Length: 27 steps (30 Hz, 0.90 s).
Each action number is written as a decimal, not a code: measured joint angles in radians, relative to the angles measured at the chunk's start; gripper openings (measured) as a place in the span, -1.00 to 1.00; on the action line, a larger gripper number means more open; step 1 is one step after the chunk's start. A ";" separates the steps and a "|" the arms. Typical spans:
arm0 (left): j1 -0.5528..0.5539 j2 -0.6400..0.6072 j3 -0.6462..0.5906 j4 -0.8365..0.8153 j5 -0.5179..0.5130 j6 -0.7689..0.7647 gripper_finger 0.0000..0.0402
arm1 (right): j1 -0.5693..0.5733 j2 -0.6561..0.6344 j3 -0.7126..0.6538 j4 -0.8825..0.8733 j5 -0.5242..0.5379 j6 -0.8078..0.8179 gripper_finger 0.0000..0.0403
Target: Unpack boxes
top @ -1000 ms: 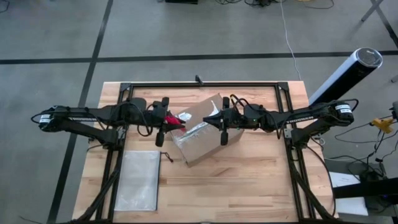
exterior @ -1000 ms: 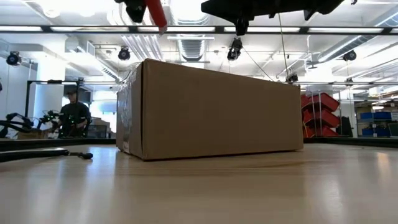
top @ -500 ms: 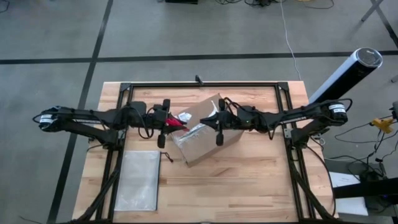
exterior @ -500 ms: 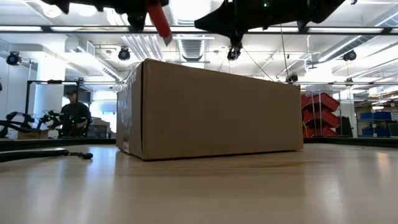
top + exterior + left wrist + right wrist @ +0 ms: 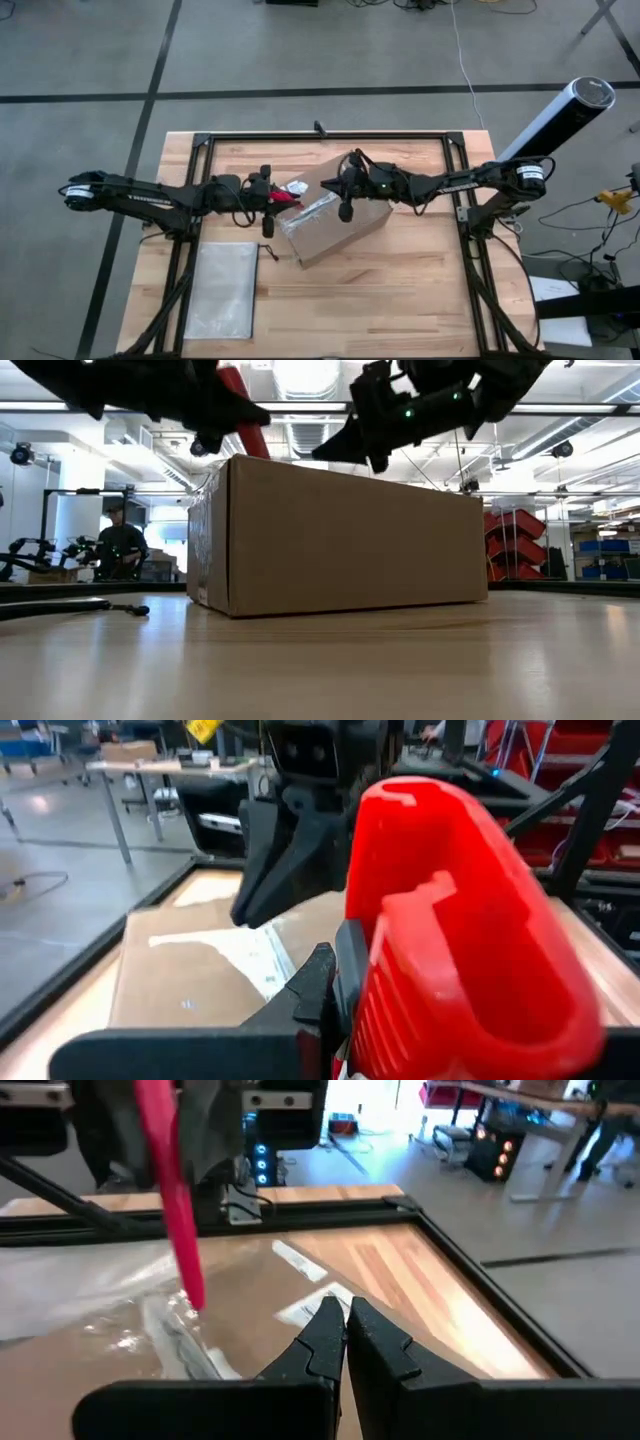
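The brown cardboard box [image 5: 330, 215] stands on its base in the middle of the wooden table, turned askew, with clear tape and a white label [image 5: 296, 187] on top. My left gripper [image 5: 276, 199] is at the box's left end, shut on a red utility knife [image 5: 460, 920]. The knife slants down toward the taped top [image 5: 190, 1295]; whether its tip touches the tape cannot be told. My right gripper [image 5: 345, 1330] is shut and empty, low over the box's far top edge [image 5: 335, 452]. My left gripper pinches the red knife's handle [image 5: 372, 1010] between its two fingers, coming nearly level from the table's left. The knife is lifted clear of the table and slants down, its free end [image 5: 252, 445] just over the box's top. Whether my right gripper touches the box, I cannot tell.
A flat translucent zip pouch [image 5: 222, 290] lies on the table's near left part, a small black cord [image 5: 270, 250] beside it. A black frame rail [image 5: 320, 136] runs round the table. A person [image 5: 118, 545] sits in the room far behind.
Both grippers have come down toward the box's top. My left gripper has sunk with the red knife and tipped it downward, edging toward the box. My right gripper has moved toward the table's left, over the box's far edge. The box has kept still.
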 joint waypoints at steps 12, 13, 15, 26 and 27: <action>0.000 0.062 0.008 0.060 0.006 0.010 -0.84 | 0.001 0.012 0.000 0.000 -0.005 -0.003 -1.00; 0.000 0.067 0.008 0.065 0.007 0.011 -0.84 | 0.001 0.013 0.000 0.000 -0.005 -0.003 -1.00; 0.000 0.076 0.010 0.073 0.011 0.010 -0.84 | 0.001 0.015 0.000 0.000 -0.005 -0.005 -1.00; 0.000 0.088 0.012 0.072 0.014 0.016 -0.84 | 0.001 0.013 0.000 0.035 -0.005 -0.019 -1.00; 0.000 0.087 0.012 0.072 0.014 0.016 -0.84 | 0.001 0.013 0.000 0.039 -0.005 -0.019 -1.00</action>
